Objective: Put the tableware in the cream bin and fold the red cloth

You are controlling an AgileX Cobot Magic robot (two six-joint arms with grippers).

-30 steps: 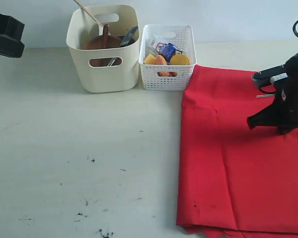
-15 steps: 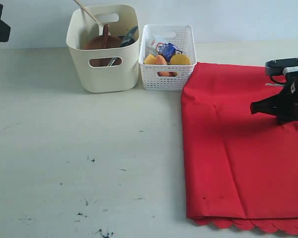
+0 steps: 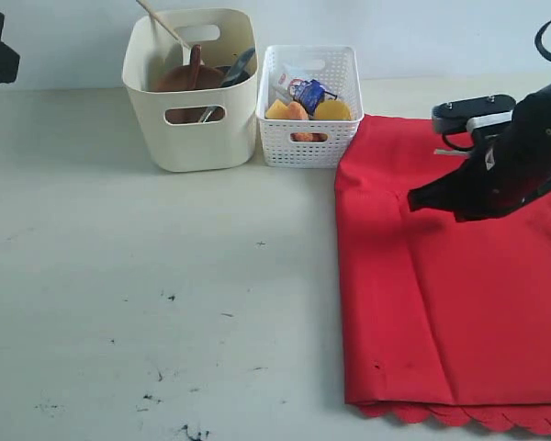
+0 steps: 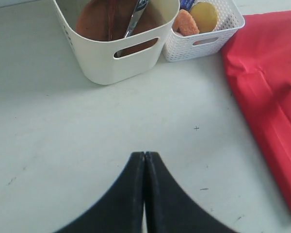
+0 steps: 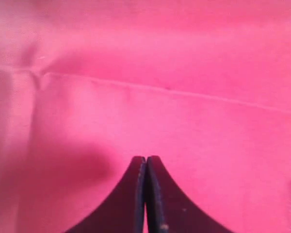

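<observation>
The red cloth [image 3: 450,303] lies flat at the 4 o'clock part of the desk [image 3: 119,257], with its scalloped edge at its 6 o'clock side. The right jaws are pressed together above the cloth's 12 o'clock part, pinching nothing. The cream bin [image 3: 191,124] stands at 11 o'clock, holding the brown plate [image 3: 176,79], a dark spoon [image 3: 195,62], a knife [image 3: 238,66] and a pale chopstick [image 3: 162,23]. The white basket [image 3: 308,142] of food sits just beside the bin at its 3 o'clock. The left jaws are pressed together over bare desk, empty.
</observation>
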